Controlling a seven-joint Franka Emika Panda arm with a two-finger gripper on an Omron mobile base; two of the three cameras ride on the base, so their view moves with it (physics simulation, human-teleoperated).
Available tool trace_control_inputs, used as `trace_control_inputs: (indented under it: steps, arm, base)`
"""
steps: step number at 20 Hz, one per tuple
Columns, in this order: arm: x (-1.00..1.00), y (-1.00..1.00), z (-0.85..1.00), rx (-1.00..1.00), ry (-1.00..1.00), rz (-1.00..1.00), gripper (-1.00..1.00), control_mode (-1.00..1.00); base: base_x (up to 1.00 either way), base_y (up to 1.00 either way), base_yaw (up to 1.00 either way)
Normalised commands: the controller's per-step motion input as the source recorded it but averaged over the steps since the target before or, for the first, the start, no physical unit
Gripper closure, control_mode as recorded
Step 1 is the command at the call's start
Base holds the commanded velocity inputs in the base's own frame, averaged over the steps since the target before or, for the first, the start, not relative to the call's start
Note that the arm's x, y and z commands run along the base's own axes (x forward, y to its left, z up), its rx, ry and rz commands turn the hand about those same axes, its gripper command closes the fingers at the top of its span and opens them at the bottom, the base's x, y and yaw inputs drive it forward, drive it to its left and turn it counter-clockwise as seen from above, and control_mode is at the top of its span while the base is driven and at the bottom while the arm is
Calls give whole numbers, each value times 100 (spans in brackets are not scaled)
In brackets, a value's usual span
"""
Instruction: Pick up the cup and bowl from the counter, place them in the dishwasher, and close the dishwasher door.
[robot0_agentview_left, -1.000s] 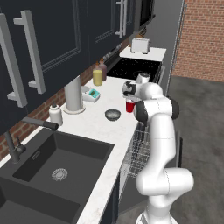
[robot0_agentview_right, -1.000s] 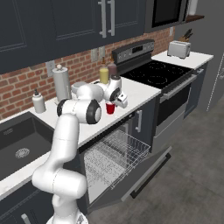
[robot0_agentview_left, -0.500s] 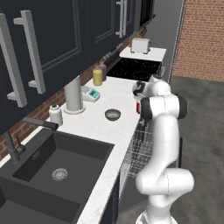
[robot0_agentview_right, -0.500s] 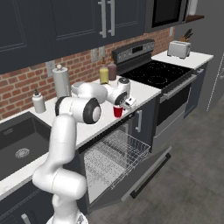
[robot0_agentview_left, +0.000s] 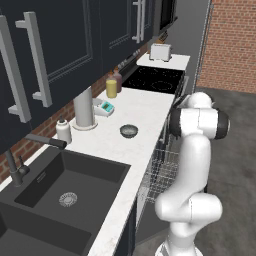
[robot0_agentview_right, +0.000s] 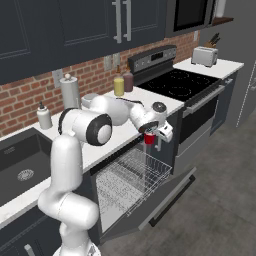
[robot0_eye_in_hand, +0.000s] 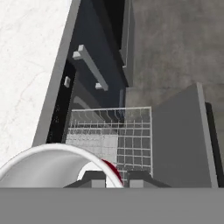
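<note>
Below the white bench (robot0_agentview_right: 112, 145) edge, our jaws pinch the cup (robot0_agentview_right: 149, 138) rim above the rack (robot0_agentview_right: 131, 175); releasing high could topple it.

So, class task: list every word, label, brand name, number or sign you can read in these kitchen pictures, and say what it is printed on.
None can be read.
The small teal and white box on the counter may carry print, but it is too small and blurred.
The toaster and the yellow jar show no lettering.
</note>
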Motion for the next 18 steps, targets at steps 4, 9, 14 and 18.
trace_control_inputs:
  steps: [4, 9, 14, 18]
  arm:
    - [-87, -54, -32, 13, -12, 0, 100, -100]
    - [-41, -8, -49, 17, -8, 0, 100, -100]
    - [-1, 0, -64, 18, 0, 0, 100, -100]
    - [8, 0, -62, 15, 0, 0, 100, -100]
  base:
    - [0, 0, 0]
    - [0, 0, 0]
    - [0, 0, 0]
    - [0, 0, 0]
